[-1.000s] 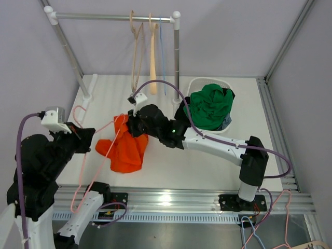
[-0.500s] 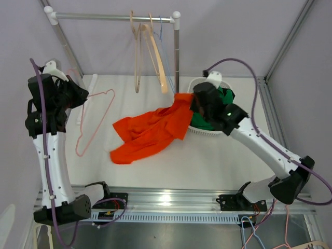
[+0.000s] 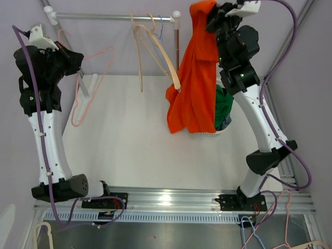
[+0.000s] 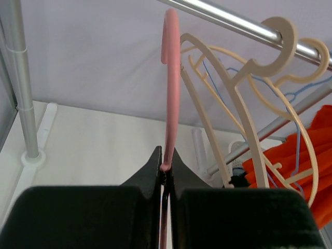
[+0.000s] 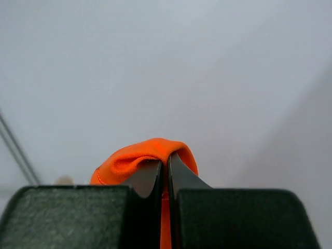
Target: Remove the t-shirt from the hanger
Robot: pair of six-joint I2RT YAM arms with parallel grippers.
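1. Above the counter (image 3: 129,150), the orange t-shirt (image 3: 193,78) now hangs full length in the air. Half a second ago it sprawled flat toward the basket (image 3: 206,133). Its hem reaches the basket rim, in front of the green clothes (image 3: 223,106).
2. The right arm has swung from low at the basket to high at the back, its end effector (image 5: 167,165) pinched tight on a fold of the shirt.
3. The left arm has risen a little. Its end effector (image 4: 166,162) is clamped on the bare pink hanger (image 4: 171,78), whose hook is near the rail (image 4: 228,18).
4. Shirt and hanger are well apart, so the removal looks done. Probably only dropping the shirt and hanging up the hanger remain.
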